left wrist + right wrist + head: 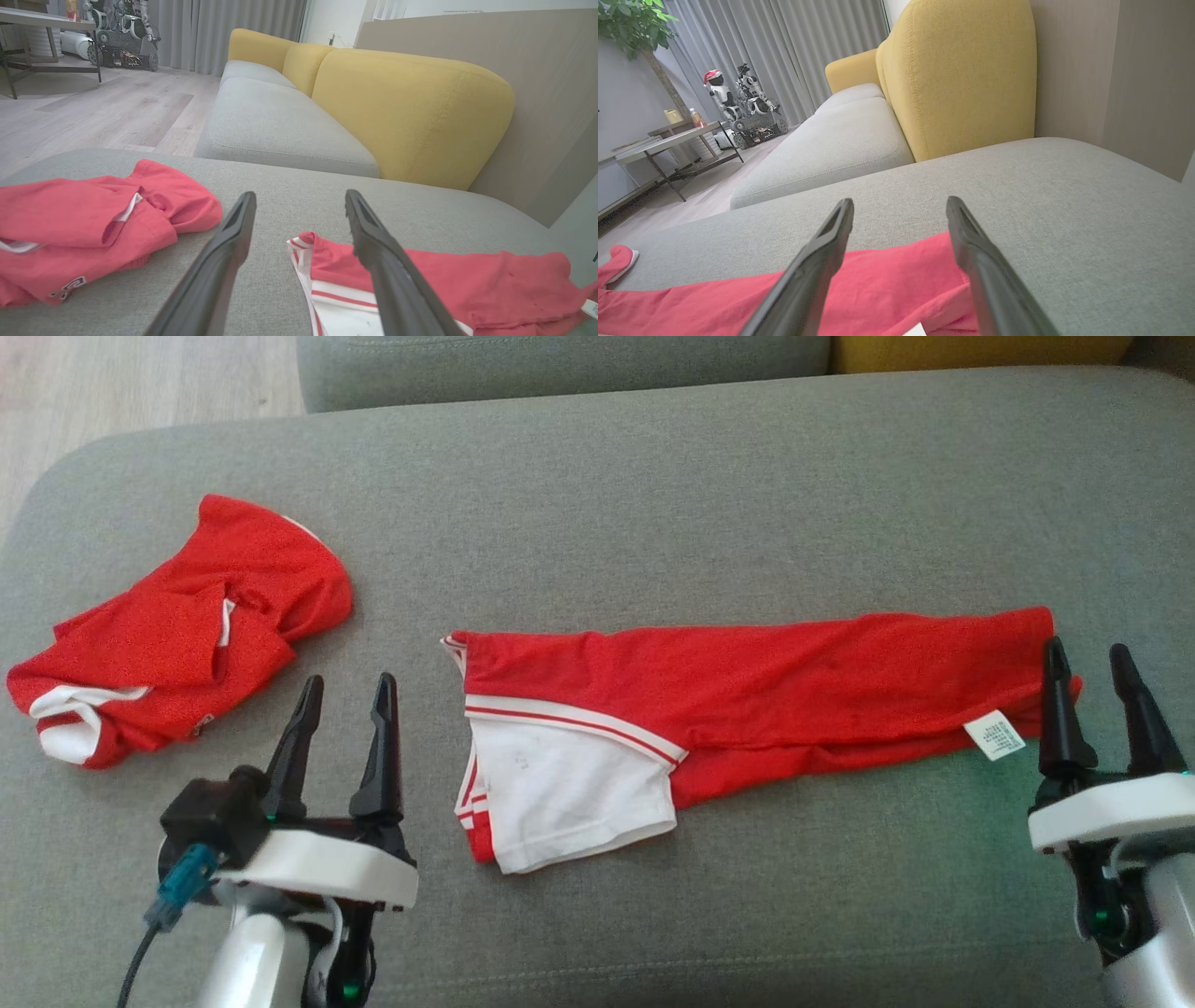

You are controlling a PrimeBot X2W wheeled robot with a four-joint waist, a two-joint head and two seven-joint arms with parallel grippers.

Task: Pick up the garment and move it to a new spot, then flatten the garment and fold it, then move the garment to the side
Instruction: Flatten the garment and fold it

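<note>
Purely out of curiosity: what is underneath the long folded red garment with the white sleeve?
Grey fabric sofa cushion shows all around the long folded red garment; the patch directly beneath it is covered.

Two red garments, crumpled garment [177,635] and long garment [747,700], one sofa [653,476].

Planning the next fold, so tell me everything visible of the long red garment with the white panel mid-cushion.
The long red garment looks like thin knit fabric, folded into a narrow band lying flat across the grey sofa cushion. A white red-striped panel sits at its left end; a white care label shows near the right. Mild wrinkles. The open right gripper stands at its right end; contact is unclear.
</note>
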